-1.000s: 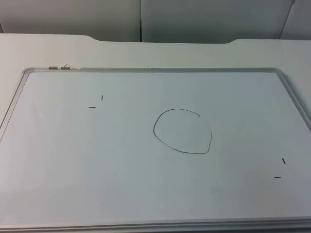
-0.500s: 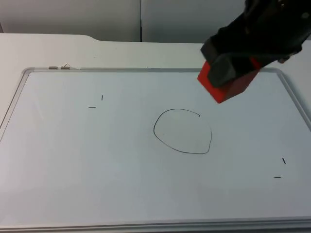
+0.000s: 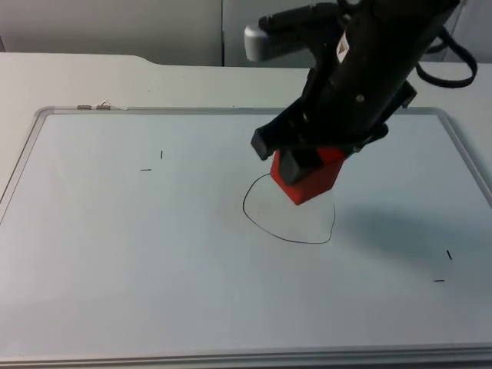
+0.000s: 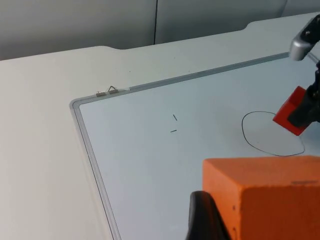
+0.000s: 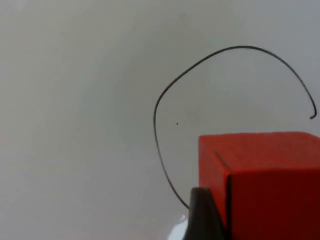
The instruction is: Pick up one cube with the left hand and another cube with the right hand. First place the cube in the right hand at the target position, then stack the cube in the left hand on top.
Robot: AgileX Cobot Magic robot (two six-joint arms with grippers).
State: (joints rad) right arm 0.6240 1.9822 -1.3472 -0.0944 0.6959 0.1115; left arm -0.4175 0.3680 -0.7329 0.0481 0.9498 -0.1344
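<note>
Right pincer [image 3: 307, 171] grips red cube [image 3: 311, 183] over drawn circle [image 3: 289, 208].

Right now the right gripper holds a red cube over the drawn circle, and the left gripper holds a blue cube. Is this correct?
Not quite: the left gripper holds an orange cube, not blue, as the left wrist view shows. The right gripper does hold the red cube over the drawn circle.

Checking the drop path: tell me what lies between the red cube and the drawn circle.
Nothing: the red cube hangs over the circle in the right gripper; the right wrist view shows bare whiteboard.

Top view overlooks the whiteboard [image 3: 154, 269]; both wrist views share its drawn circle [image 5: 165, 100]
</note>
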